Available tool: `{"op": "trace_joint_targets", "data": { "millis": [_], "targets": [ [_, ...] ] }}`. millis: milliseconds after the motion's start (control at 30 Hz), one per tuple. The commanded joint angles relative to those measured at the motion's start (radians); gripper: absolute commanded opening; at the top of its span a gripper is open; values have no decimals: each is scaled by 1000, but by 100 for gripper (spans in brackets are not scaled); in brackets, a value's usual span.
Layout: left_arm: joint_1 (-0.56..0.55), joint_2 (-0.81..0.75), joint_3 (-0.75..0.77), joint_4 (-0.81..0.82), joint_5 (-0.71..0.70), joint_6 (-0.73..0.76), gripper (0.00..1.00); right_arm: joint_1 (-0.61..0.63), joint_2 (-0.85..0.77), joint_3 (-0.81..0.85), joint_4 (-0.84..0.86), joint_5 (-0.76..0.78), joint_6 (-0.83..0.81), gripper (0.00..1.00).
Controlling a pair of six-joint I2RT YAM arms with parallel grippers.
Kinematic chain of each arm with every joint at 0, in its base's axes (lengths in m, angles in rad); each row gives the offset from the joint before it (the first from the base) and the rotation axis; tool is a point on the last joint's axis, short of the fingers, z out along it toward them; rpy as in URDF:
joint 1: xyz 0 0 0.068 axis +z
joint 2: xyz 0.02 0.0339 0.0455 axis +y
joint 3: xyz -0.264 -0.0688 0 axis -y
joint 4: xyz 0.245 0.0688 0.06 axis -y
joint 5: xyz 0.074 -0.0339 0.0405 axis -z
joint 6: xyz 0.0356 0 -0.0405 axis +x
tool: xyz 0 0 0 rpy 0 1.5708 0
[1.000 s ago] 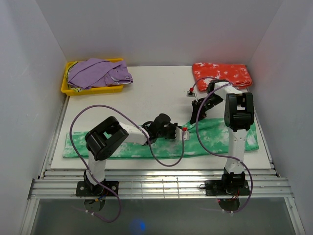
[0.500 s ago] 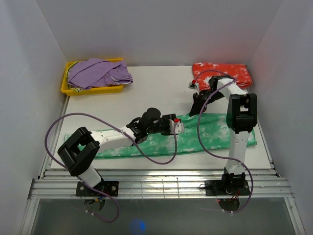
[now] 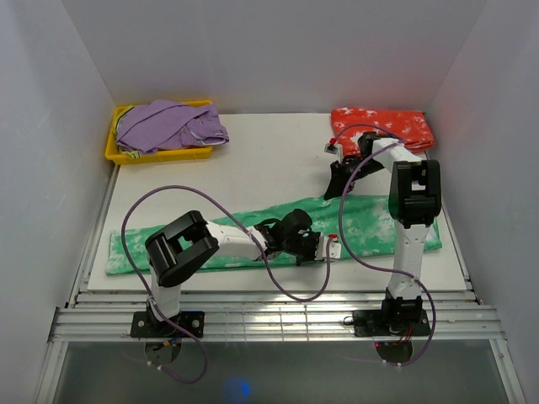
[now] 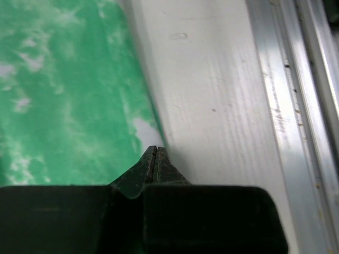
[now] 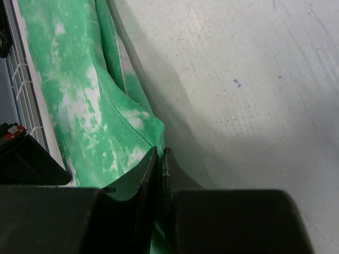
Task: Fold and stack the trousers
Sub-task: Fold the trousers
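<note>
A white flat surface (image 3: 253, 168) stands inside a booth of plain white walls (image 3: 269, 50), with ribbed metal rails (image 3: 278, 318) along its near edge where the two arm bases are bolted. At the far left corner a yellow plastic tray (image 3: 112, 155) holds a crumpled plain purple garment (image 3: 168, 124). At the far right corner lie folded red-orange trousers with white blotches (image 3: 383, 126).

The soft bright green trousers with white blotches (image 3: 370, 223) stretch in a long band across the near part of the surface, from left to right. The left gripper (image 4: 155, 151) rests at the band's near edge, fingers pressed together; whether cloth is pinched between them I cannot tell. The right gripper (image 5: 160, 153) stands at the far edge, fingers narrowed on a raised fold of the green trousers.
</note>
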Motion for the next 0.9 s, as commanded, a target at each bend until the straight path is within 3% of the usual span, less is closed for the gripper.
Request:
{"op": "trace_joint_targets", "data": {
  "millis": [0, 267, 633, 667, 700, 800, 867],
  "targets": [
    [-21, 2, 9, -113, 102, -10, 0, 1, 27, 55, 81, 5, 82, 11],
    [-21, 5, -63, -216, 229, 3, 0, 2, 125, 174, 189, 57, 193, 8],
    [-24, -16, -54, -313, 317, 1, 0, 4, 133, 95, 372, 149, 309, 8],
    [-24, -18, -46, -320, 317, -2, 0, 2, 138, 105, 358, 145, 305, 13],
    [-22, -25, -44, -314, 314, -11, 0, 4, 136, 112, 346, 137, 300, 35],
    [-5, -76, -15, -316, 307, -101, 2, 2, 91, 112, 344, 139, 328, 64],
    [37, -110, 5, -323, 323, -211, 10, -4, 55, 124, 320, 137, 358, 73]
  ]
}}
